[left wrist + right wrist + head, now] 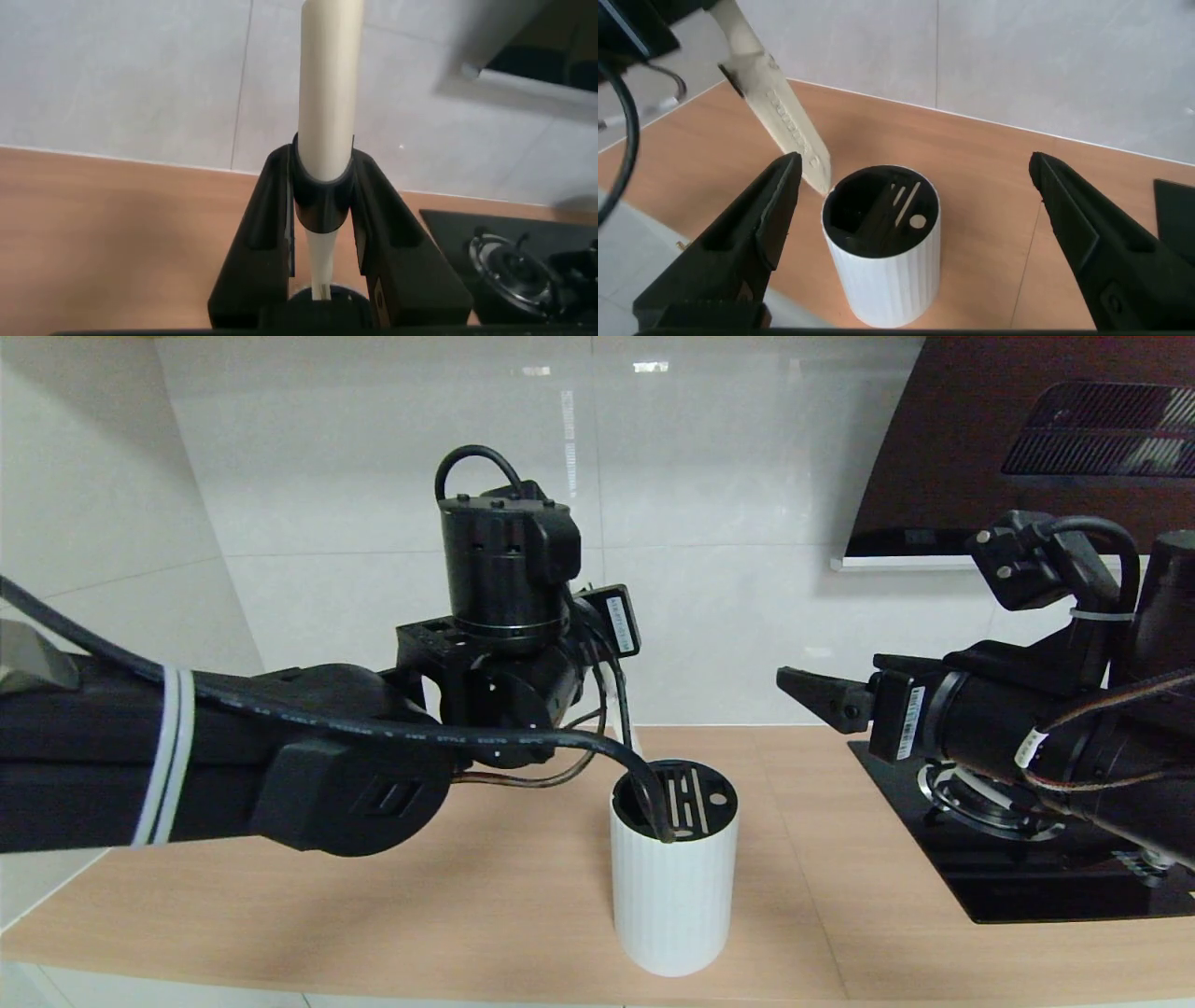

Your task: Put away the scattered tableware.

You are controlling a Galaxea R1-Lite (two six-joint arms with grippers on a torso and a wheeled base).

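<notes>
My left gripper (325, 173) is shut on the handle of a cream-coloured knife (329, 84). It holds the knife above a white ribbed utensil holder (672, 887) with a dark slotted top. The blade (777, 105) slants down and its tip is at the rim of the holder (882, 271); I cannot tell if it is inside. In the head view the left wrist hides that gripper's fingers. My right gripper (808, 695) hangs in the air to the right of the holder, open and with nothing in it. Its two fingers (738, 252) frame the holder in the right wrist view.
The holder stands on a light wooden counter (448, 905) near its front edge. A black gas stove (1008, 859) is set into the counter at the right, under a dark range hood (1027, 448). White tiled walls close off the back and left.
</notes>
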